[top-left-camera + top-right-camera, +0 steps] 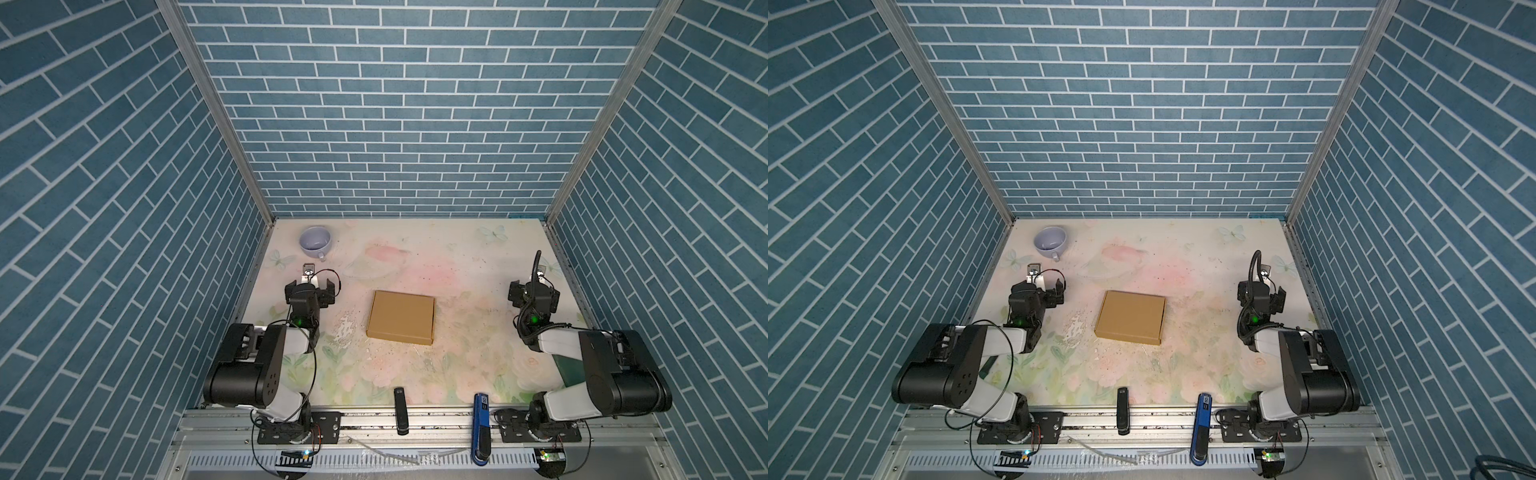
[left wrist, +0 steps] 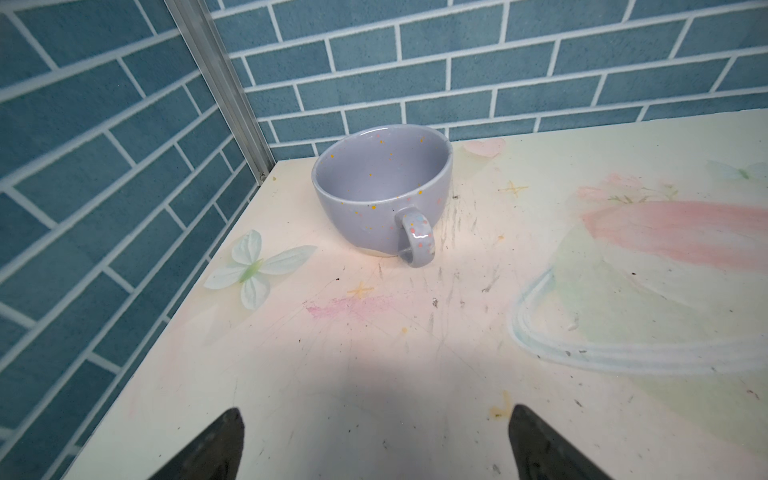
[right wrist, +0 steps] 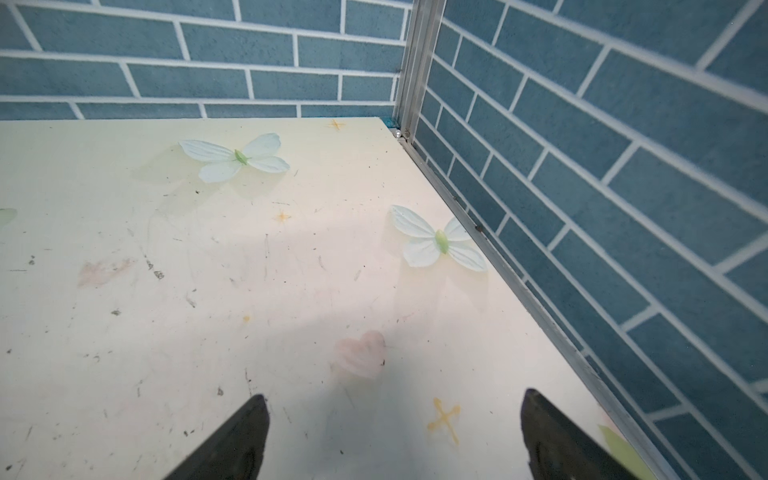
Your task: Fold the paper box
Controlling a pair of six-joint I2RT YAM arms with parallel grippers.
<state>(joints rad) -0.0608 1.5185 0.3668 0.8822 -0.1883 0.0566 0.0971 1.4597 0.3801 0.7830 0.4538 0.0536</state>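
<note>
I see the paper box [image 1: 401,318] lying closed on the desk [image 1: 457,257]; left gripper [image 2: 376,415] and right gripper [image 3: 395,397] flank it, well apart, both spread wide and empty

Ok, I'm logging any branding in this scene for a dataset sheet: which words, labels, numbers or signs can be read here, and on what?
No text can be read in any view.
Blue stick-shaped device: pale label at its far end, too small and blurred to read.
Black stick-shaped device: no legible marking.
Plain tan cardboard box: no print in view.
Lilac speckled ceramic mug: coloured dots only, no text.
</note>
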